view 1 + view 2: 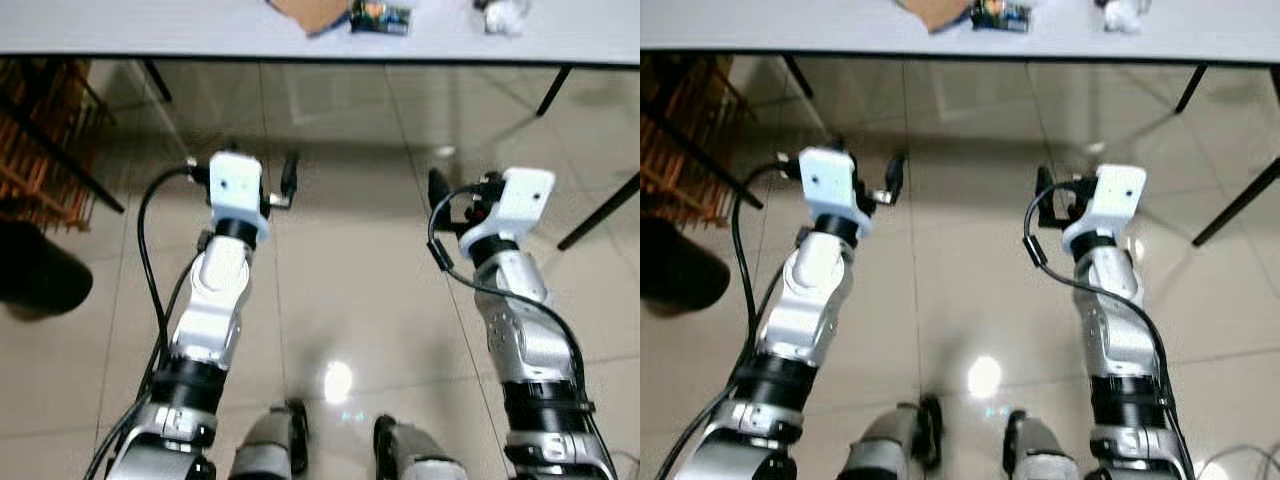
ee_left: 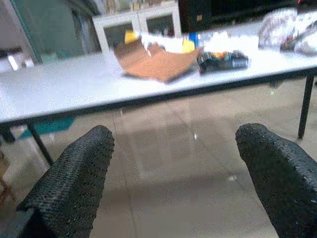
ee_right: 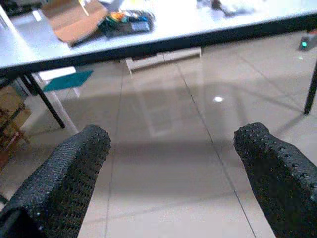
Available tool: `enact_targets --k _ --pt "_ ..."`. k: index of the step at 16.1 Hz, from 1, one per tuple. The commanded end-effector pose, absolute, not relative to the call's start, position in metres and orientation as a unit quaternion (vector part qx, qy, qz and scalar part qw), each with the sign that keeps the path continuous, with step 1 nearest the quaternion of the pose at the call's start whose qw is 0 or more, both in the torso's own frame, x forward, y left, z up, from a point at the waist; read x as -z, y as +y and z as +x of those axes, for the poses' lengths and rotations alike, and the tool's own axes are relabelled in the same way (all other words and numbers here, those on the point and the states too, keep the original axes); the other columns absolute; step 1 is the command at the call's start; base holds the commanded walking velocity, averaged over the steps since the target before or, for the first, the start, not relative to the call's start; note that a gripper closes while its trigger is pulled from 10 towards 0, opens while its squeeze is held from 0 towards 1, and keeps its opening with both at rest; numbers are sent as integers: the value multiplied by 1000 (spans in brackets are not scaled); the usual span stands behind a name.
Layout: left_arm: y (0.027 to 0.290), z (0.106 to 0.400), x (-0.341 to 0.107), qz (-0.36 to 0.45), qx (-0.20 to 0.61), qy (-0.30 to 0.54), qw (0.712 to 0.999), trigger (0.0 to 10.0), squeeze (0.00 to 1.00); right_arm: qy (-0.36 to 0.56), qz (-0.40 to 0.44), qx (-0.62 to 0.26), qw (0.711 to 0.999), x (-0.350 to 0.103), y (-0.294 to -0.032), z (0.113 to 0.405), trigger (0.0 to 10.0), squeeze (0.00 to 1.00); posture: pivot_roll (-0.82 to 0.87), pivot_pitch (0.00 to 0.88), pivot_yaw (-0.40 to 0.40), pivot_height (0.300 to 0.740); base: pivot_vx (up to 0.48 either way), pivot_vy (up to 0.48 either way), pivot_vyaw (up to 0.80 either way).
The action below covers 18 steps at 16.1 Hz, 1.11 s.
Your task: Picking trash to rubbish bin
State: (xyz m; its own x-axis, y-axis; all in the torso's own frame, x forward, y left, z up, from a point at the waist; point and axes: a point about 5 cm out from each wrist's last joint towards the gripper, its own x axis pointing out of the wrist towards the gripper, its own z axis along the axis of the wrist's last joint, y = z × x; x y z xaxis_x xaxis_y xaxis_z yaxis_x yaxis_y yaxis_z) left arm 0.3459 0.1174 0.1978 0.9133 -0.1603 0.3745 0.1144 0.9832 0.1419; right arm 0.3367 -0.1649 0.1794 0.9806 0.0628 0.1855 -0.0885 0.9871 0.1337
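Trash lies on the white table (image 1: 150, 30) ahead — a torn piece of brown cardboard (image 2: 156, 62), a dark snack packet (image 2: 223, 59) just beside it, and crumpled wrappers (image 2: 287, 29) farther along. The left gripper (image 2: 173, 173) and right gripper (image 3: 173, 173) hang spread wide and empty over the tiled floor (image 1: 350, 280), short of the table edge. This looks like the approach step — the next move calls for stepping closer and raising one arm over a piece of trash.

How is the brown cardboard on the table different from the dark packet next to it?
The brown cardboard is plain tan, while the dark packet is black with bright printing. The cardboard is the bigger of the two and is bent, with a flap sticking up; the packet is smaller and lies low. The cardboard sits on the robot's left, the packet on its right. Both rest on the white table, beyond the open left gripper.
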Motion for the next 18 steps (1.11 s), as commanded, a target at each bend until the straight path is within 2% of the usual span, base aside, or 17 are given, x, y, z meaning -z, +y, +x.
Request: enact_targets --k 1,5,18 --pt "122 344 -196 68 68 -190 977 10000 0 -93 77 -50 991 -182 -158 336 10000 0 90 308 102 740 311 0 0" --pt "121 346 -209 65 67 -209 973 10000 0 -111 77 -51 990 -193 -157 337 10000 0 88 304 103 740 313 0 0" --pt "119 349 -208 62 72 -201 975 10000 0 -102 72 -43 991 -187 -160 337 10000 0 91 305 105 740 314 0 0"
